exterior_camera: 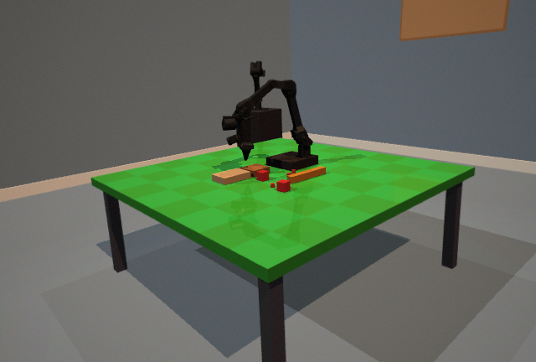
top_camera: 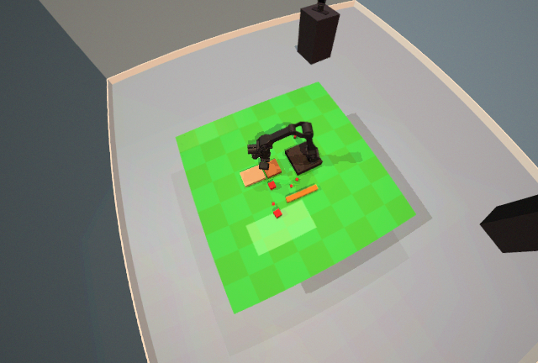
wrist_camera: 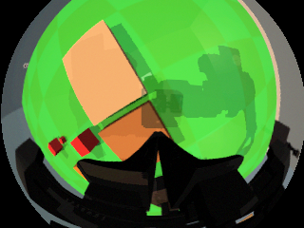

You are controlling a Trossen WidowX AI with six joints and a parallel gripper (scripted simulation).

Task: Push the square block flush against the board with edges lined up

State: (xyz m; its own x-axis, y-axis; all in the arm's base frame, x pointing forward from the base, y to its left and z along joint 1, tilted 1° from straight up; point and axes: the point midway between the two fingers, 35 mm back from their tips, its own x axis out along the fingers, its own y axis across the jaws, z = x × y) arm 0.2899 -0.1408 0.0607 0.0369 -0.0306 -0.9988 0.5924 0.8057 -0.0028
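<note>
The light tan board (top_camera: 250, 176) (exterior_camera: 229, 177) (wrist_camera: 104, 76) lies flat on the green table. The darker orange square block (top_camera: 274, 170) (exterior_camera: 259, 168) (wrist_camera: 125, 127) lies flat beside one end of it. A narrow green strip shows between their facing sides in the wrist view, so they look slightly apart. Their corners nearest the arm's shadow are roughly in line there. My gripper (top_camera: 264, 168) (exterior_camera: 246, 158) (wrist_camera: 158, 135) is shut and empty, pointing down above the table near the block. Its fingers hide part of the block in the wrist view.
A red cube (top_camera: 271, 185) (exterior_camera: 262, 175) (wrist_camera: 85, 142) sits close to the block. Another red cube (top_camera: 277, 213) (exterior_camera: 283, 185) (wrist_camera: 55, 146) is farther off. An orange bar (top_camera: 302, 192) (exterior_camera: 308, 174) and several tiny red cubes lie nearby. The arm's base (top_camera: 298, 160) (exterior_camera: 283, 159) stands beyond the block.
</note>
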